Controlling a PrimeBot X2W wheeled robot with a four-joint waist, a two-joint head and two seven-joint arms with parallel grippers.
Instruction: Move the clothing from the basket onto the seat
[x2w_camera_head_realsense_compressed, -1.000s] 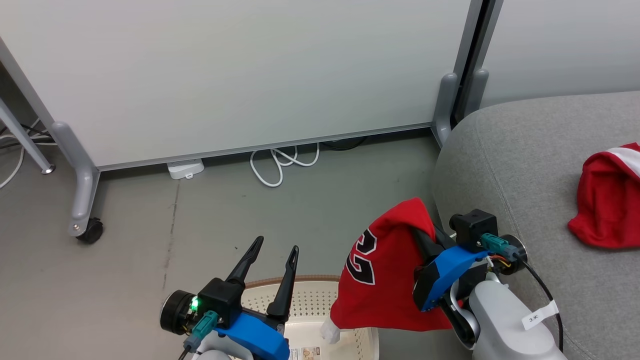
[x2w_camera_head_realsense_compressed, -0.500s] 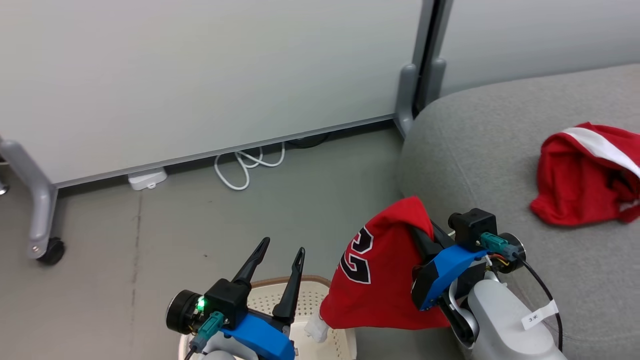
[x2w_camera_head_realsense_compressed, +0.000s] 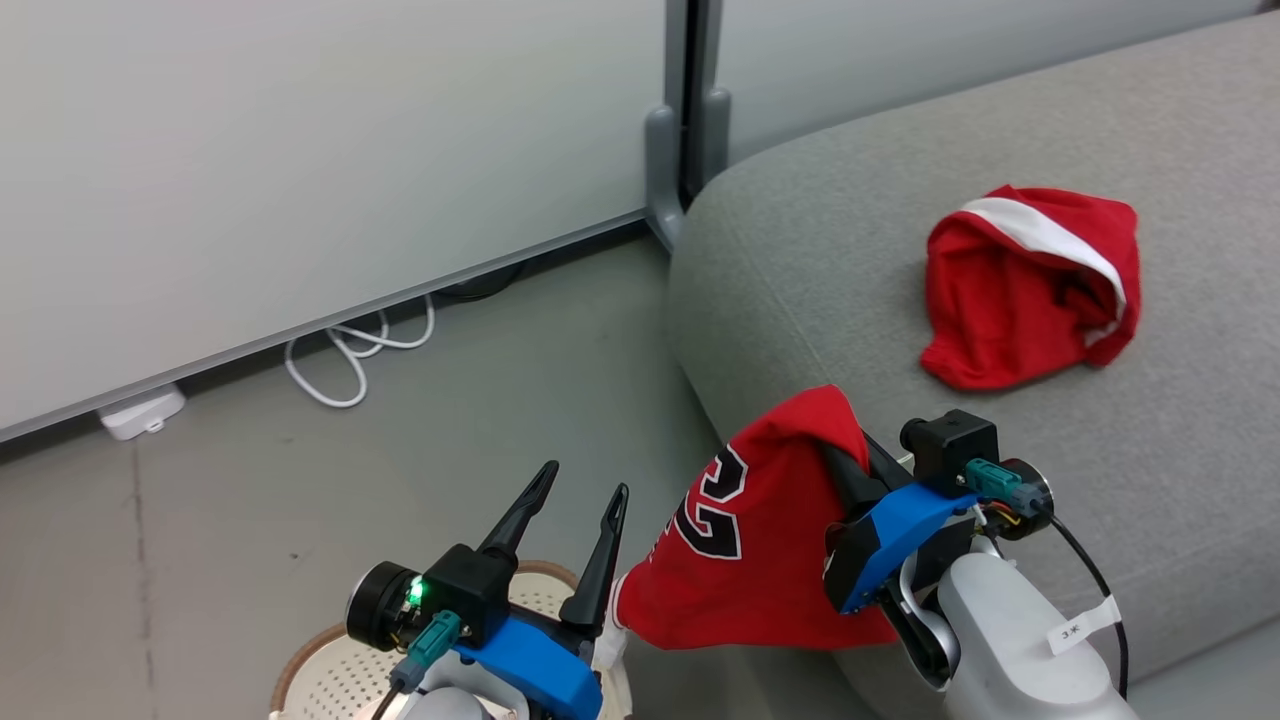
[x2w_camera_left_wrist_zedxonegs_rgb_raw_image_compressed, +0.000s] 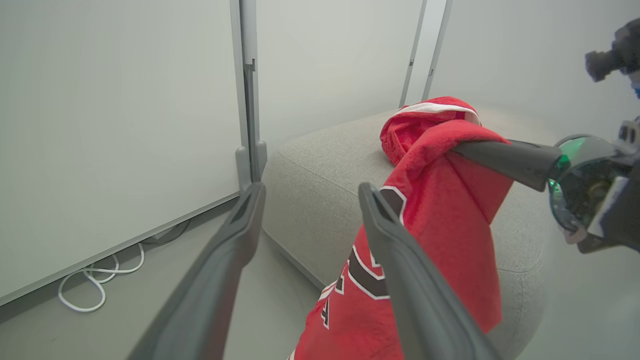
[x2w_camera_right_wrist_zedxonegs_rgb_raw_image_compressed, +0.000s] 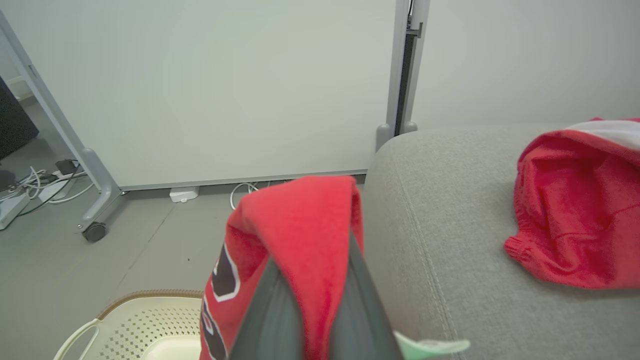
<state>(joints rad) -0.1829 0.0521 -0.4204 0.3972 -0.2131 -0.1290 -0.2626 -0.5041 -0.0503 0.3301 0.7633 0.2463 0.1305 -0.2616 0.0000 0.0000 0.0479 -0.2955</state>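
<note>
1. Beside the seat's (x2w_camera_head_realsense_compressed: 850, 270) rounded corner, the right gripper (x2w_camera_head_realsense_compressed: 838, 462) is clenched on a fold of the red jersey (x2w_camera_head_realsense_compressed: 760, 560), with its dark fingers buried in the cloth. The jersey hangs free just off the corner and does not lie on the cushion. Whether it brushes the seat's side, I cannot tell.
2. The left gripper (x2w_camera_head_realsense_compressed: 585, 478) is released, fingers spread with nothing between them. In the head view it sits over the cream basket (x2w_camera_head_realsense_compressed: 335, 680), which is on the floor.
3. Since a second ago the head camera has swung. The partition (x2w_camera_head_realsense_compressed: 300, 150) and the white cable coil (x2w_camera_head_realsense_compressed: 350, 350) have slid left and more of the seat shows, which is a shift of the view and not of the things. Both grippers keep their places in the head view.
4. One real change: the jersey's hem then hung over the basket. It now hangs by the seat's corner, with the basket off to its left.
5. The jersey's long axis runs from the pinched peak at the fingers down and left to the hem, numerals facing left. A small white piece (x2w_camera_head_realsense_compressed: 606, 650) shows at the hem's low left end.
6. The banded garment (x2w_camera_head_realsense_compressed: 1020, 300) lies crumpled on the seat top, well in from the rounded corner. Its white band slants along its upper edge.
7. Writing: the jersey has black numerals edged in white. One reads as a 2 and its neighbour is cut off by a fold. A white tag (x2w_camera_head_realsense_compressed: 1080, 628) on the right arm's cable carries small dark marks, a 3 and then something too small to read.
</note>
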